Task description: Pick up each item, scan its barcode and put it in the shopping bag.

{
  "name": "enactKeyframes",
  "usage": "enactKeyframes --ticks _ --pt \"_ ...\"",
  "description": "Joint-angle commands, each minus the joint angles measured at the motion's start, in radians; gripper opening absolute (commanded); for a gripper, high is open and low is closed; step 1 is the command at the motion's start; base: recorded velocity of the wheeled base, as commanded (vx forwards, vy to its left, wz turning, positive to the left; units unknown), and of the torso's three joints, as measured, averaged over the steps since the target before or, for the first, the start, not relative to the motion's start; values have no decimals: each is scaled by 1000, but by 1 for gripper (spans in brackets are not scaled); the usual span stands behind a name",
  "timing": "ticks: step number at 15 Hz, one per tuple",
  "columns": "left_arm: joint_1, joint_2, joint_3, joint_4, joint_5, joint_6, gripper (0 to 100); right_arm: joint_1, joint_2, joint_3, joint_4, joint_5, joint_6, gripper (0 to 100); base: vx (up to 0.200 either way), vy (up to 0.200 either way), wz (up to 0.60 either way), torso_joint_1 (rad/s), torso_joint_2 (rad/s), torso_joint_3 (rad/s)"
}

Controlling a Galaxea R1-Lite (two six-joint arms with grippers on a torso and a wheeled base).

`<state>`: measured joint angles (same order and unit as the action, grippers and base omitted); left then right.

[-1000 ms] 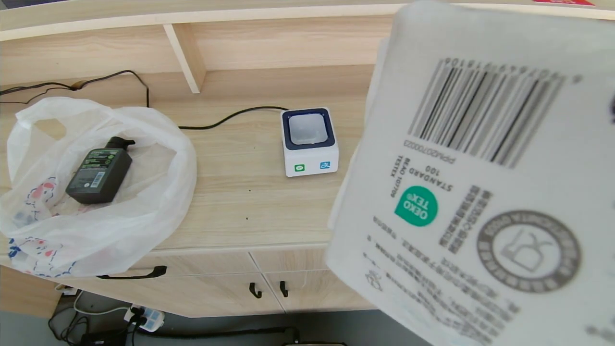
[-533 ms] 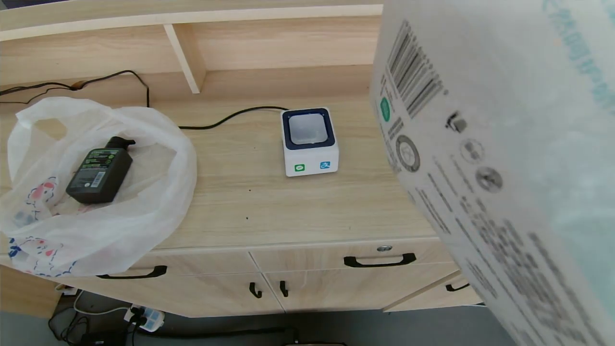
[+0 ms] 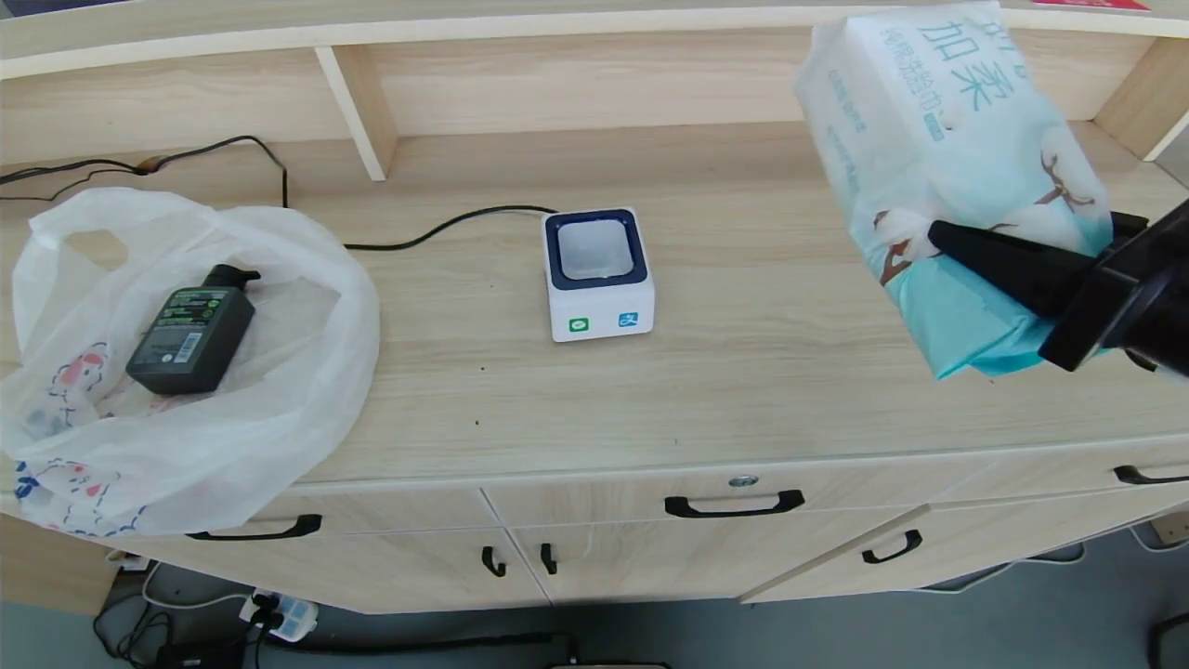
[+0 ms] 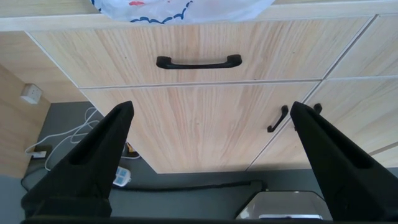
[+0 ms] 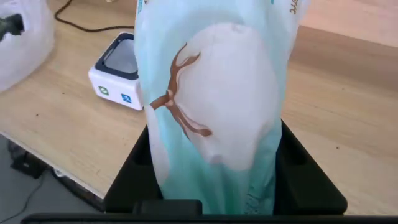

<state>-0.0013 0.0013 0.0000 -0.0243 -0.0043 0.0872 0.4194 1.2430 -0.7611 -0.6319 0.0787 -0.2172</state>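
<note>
My right gripper [image 3: 1003,255] is shut on a soft white and teal tissue pack [image 3: 947,158], held in the air above the right side of the wooden counter [image 3: 743,390]. The right wrist view has the tissue pack [image 5: 211,106] wedged between the black fingers [image 5: 134,168]. A white scanner box [image 3: 599,274] with a dark blue rim stands mid-counter, left of the pack; the scanner [image 5: 118,71] is seen beyond the pack. The white shopping bag [image 3: 176,362] lies open at the left with a dark bottle [image 3: 190,330] inside. My left gripper [image 4: 205,155] is open, low before the drawer fronts.
A black cable [image 3: 446,223] runs from the scanner back toward the shelf wall. A vertical wooden divider [image 3: 353,111] rises behind the counter. Drawers with black handles [image 3: 734,506] lie below the counter edge, and one lower door [image 3: 892,548] at the right stands slightly ajar.
The tissue pack has swung away from the head camera, out to the right and down over the counter; the barcode side that faced the camera is turned away, and the right gripper has come into sight.
</note>
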Motion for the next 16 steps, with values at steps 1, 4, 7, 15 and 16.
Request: enactKeyframes --ticks 1,4,7,15,16 --pt "0 0 0 0 1 0 100 81 33 -20 6 -37 -56 0 0 200 0 -2 7 2" --pt "0 0 0 0 1 -4 100 130 30 20 1 -82 -50 0 0 200 0 2 2 2" --pt "0 0 0 0 1 -29 100 122 47 6 3 -143 7 0 0 200 0 10 9 -1" --pt "0 0 0 3 1 -43 100 125 69 60 1 -152 -17 0 0 200 0 2 3 2" --pt "0 0 0 3 1 -43 100 121 69 86 1 -154 -16 0 0 200 0 2 7 2"
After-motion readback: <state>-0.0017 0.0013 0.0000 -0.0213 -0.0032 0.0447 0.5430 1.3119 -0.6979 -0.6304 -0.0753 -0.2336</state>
